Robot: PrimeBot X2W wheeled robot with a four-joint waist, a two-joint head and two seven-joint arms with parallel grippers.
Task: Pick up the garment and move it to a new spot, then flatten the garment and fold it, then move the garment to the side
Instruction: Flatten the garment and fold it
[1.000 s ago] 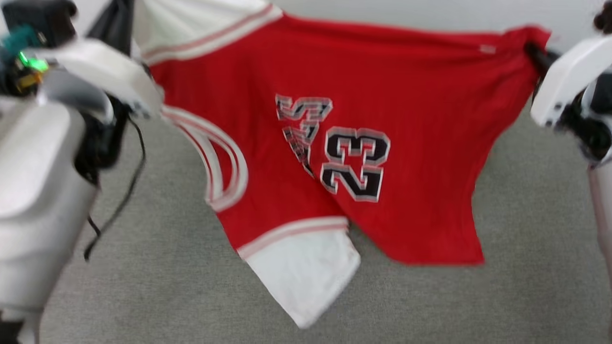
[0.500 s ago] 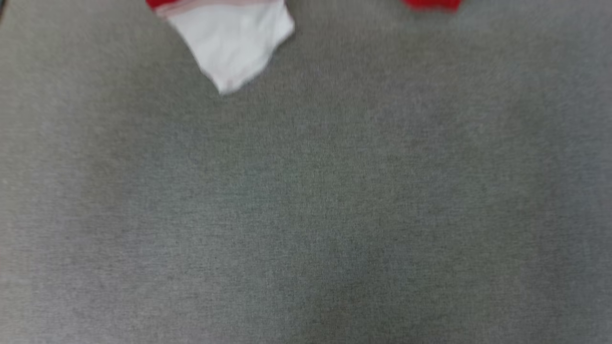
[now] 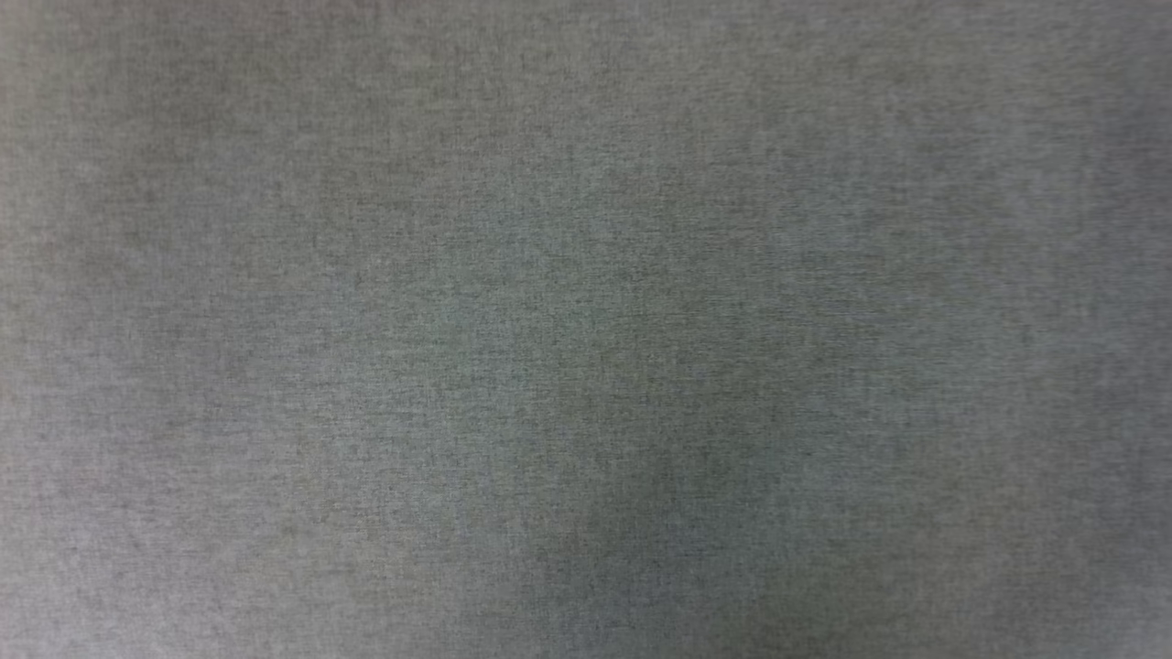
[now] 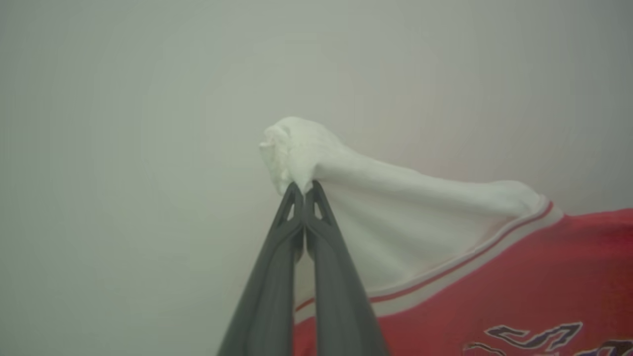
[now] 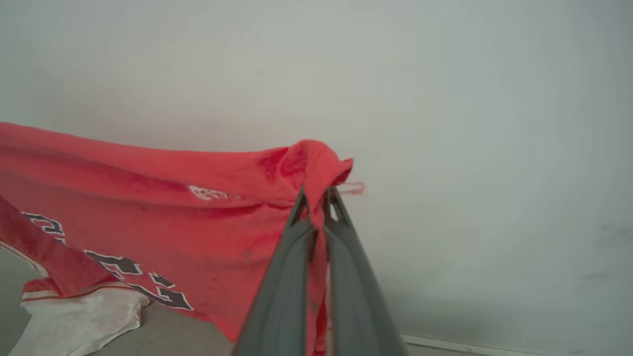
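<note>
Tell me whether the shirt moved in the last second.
Cannot tell. The head camera itself swung down over the grey surface, with no fixed mark to judge by. The left tool and right tool grip the shirt, hung before the wall.

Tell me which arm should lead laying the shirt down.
Probably right: the right gripper pinches the shirt at a red corner, gray surface visible below. The left gripper pinches a bunched white sleeve.

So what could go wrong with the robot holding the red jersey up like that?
The left gripper pinches just the bunched tip of a white sleeve, and the right gripper just a red corner; either could slip free. The other sleeve hangs lowest, near the grey surface, so it might crumple under the jersey.
</note>
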